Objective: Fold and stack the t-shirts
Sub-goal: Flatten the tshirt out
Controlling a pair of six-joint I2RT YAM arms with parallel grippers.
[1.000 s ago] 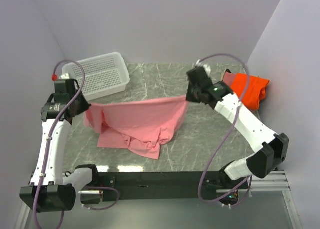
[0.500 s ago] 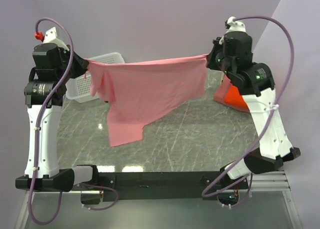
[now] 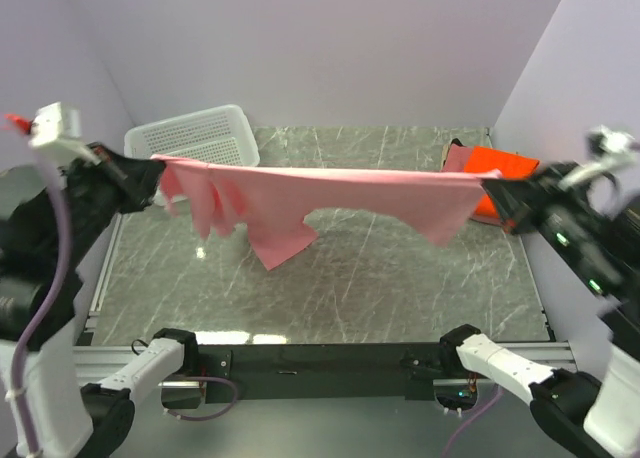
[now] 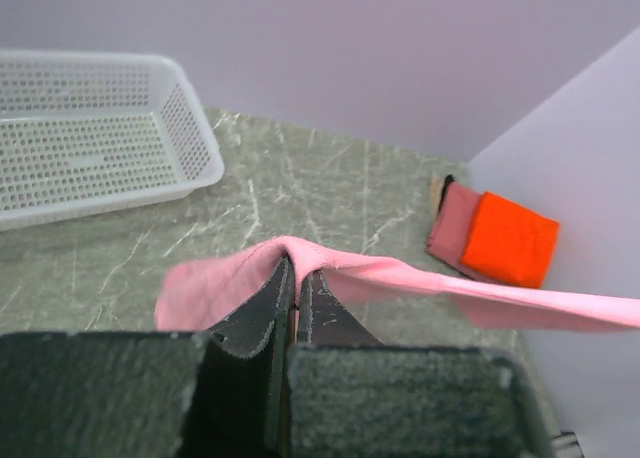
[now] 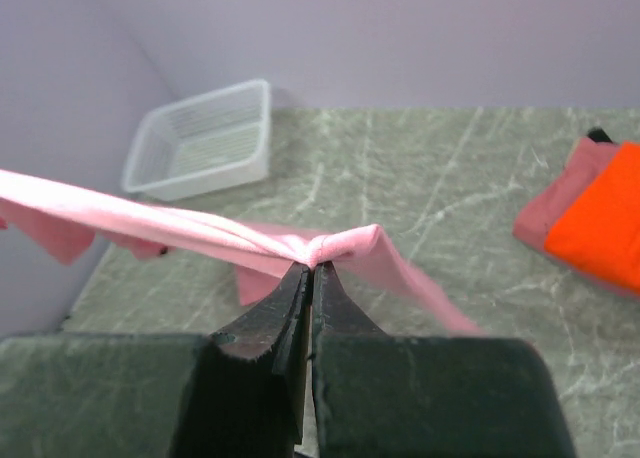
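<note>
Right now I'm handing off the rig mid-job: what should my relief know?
Left hand: shut on one end of the light pink shirt.
Right hand: shut on the other end. The shirt is stretched between them above the table.
Done: orange shirt folded, lying on the dusty rose shirt in the far right corner.
Left: lay the pink one down, fold it, stack it there.

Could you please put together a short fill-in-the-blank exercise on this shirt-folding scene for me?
1. The left gripper and right gripper hold the light pink t-shirt stretched ____ the table.
2. The white basket sits at the table's far ____ corner.
3. The orange t-shirt lies folded at the far ____ corner.
Missing words: above, left, right.
</note>
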